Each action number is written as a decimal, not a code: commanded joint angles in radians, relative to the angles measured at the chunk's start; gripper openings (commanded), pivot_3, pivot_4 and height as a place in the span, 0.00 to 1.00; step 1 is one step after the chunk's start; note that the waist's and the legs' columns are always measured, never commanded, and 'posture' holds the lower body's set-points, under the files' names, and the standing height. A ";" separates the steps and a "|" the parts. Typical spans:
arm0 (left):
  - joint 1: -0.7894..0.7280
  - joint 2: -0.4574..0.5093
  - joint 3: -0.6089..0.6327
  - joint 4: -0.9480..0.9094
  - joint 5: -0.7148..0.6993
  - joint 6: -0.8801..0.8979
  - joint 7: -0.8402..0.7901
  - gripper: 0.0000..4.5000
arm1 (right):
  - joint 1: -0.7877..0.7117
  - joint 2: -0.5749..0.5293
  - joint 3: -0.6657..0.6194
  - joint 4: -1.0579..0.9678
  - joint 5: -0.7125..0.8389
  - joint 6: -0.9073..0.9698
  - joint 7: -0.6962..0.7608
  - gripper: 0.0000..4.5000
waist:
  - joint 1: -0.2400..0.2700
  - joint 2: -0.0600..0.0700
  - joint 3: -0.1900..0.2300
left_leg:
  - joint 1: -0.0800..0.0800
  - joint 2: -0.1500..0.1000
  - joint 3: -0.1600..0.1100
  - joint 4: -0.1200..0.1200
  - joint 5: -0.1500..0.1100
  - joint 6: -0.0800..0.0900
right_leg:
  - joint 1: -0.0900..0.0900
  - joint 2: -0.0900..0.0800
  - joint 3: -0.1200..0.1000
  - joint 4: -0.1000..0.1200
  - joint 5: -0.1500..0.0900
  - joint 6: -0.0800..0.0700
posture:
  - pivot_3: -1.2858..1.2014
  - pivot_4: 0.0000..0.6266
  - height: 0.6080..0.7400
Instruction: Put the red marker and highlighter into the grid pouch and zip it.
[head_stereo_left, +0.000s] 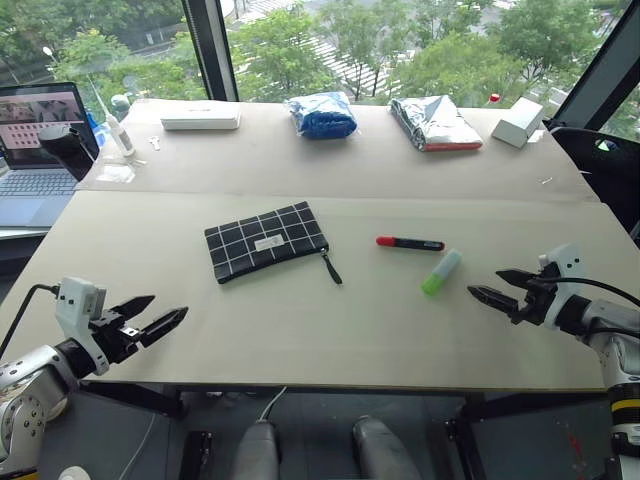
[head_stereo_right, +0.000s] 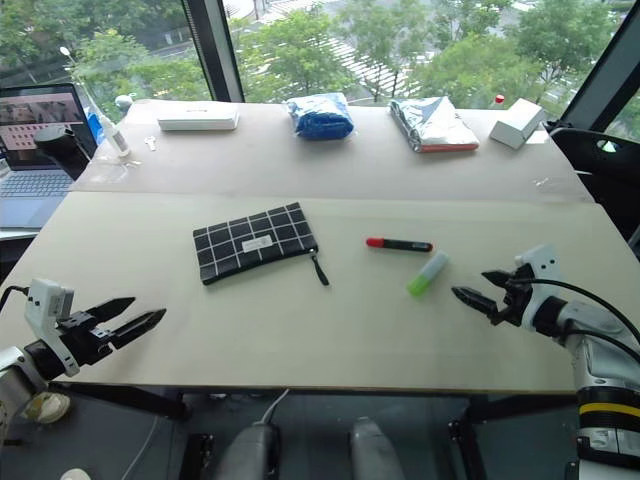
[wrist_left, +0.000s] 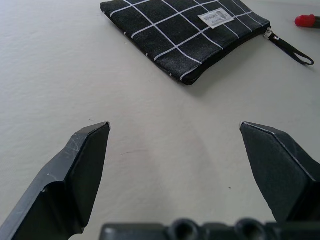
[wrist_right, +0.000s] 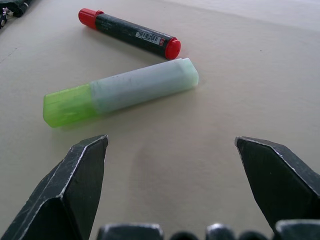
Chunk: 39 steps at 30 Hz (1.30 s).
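The grid pouch (head_stereo_left: 265, 241) lies flat near the table's middle, black with white lines, its zipper strap (head_stereo_left: 331, 267) trailing toward the front. To its right rests the red marker (head_stereo_left: 410, 243), black barrel with red ends. Just right of that lies the highlighter (head_stereo_left: 441, 271), pale body with a green cap. My right gripper (head_stereo_left: 495, 284) hovers open a short way right of the highlighter, pointing at it, nothing between its fingers. Low at the front left, my left gripper (head_stereo_left: 160, 312) is open and empty, aimed toward the pouch (wrist_left: 190, 35).
At the table's far side sit a white box (head_stereo_left: 200, 117), a blue bag (head_stereo_left: 322, 116), a silver packet (head_stereo_left: 434, 124) and a small white box (head_stereo_left: 517, 122). A laptop (head_stereo_left: 35, 150) stands at the far left. The front table edge runs just under both grippers.
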 joint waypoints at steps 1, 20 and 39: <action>-0.047 0.018 -0.014 0.067 0.005 -0.054 -0.059 1.00 | -0.008 0.004 -0.029 -0.027 0.012 -0.019 -0.014 1.00 | 0.000 0.000 0.000 | 0.000 0.000 0.000 0.000 0.000 0.000 | 0.000 0.000 0.000 0.000 0.000 0.000 | 0.52 0.24 1.00; -0.301 0.114 -0.309 0.526 0.467 -0.925 -0.284 1.00 | -0.129 0.142 0.032 -0.285 0.165 0.150 -0.048 0.01 | -0.004 0.000 0.000 | 0.000 0.000 0.000 -0.001 0.000 0.000 | 0.000 0.000 0.000 0.001 0.004 -0.007 | 0.52 0.24 1.00; -0.561 0.111 -0.451 0.925 0.679 -1.318 -0.107 1.00 | -0.551 0.588 0.461 0.073 -0.294 0.023 -0.412 0.01 | 0.013 0.000 0.000 | -0.002 0.001 -0.001 0.000 0.000 0.000 | -0.004 0.000 -0.006 0.007 0.004 -0.008 | 0.52 0.24 1.00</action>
